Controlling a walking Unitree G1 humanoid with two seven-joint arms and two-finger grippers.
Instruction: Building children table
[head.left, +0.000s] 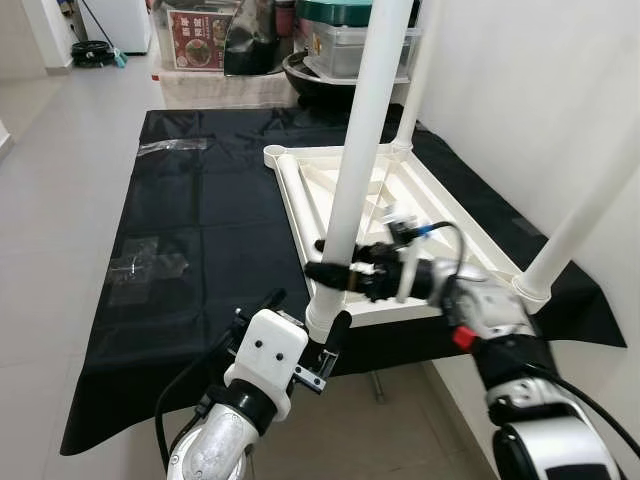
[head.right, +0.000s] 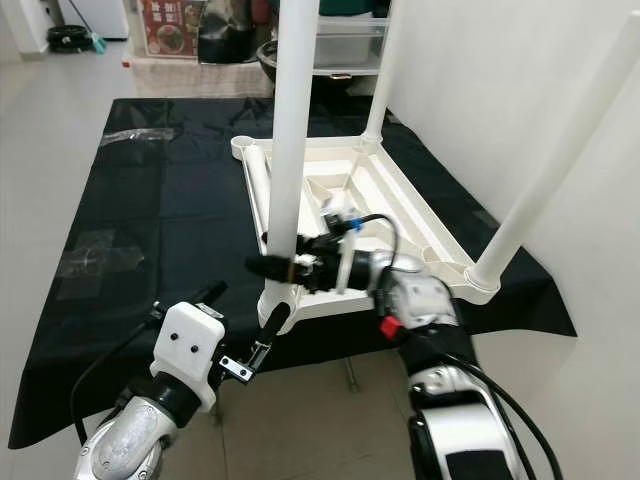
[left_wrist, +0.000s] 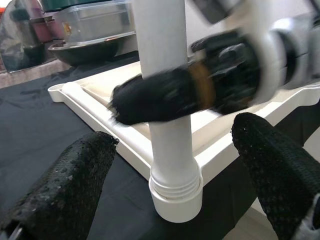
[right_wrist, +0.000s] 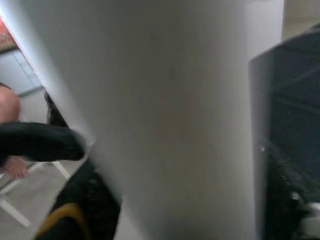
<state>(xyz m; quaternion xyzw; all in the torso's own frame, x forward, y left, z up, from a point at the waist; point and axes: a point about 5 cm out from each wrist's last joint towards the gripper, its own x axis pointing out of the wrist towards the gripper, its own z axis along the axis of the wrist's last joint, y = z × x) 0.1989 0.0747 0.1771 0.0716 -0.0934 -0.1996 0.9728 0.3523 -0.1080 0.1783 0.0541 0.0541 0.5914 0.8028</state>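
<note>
On a black cloth (head.left: 200, 230) spread over a table (head.left: 60, 200), a white tabletop (head.left: 440, 215) lies upside down, at about one o'clock from the robot. Three white legs stand up from its corners: the near-left leg (head.left: 365, 130) straight ahead at twelve o'clock, a far leg (head.left: 418, 70) behind it, and a near-right leg (head.left: 590, 200) leaning off toward two o'clock.

The right pincer (head.left: 335, 272) reaches in from three o'clock and is closed around the near-left leg, low down, a little above the corner socket (left_wrist: 176, 192) where the leg meets the tabletop. In the left wrist view one black finger (left_wrist: 150, 97) crosses the front of the leg; in the right wrist view the leg (right_wrist: 165, 115) is pressed right up against the camera.

The left pincer (head.left: 305, 335) hovers at six o'clock of that same corner, just beside the socket. Its two fingers (left_wrist: 60, 185) are spread apart, one on each side of the leg's base, touching nothing.

Beyond the cloth, at twelve o'clock, stand plastic storage boxes (head.left: 350, 40) and a dark bowl (head.left: 315, 75). A white wall (head.left: 520, 90) runs along the right side.
</note>
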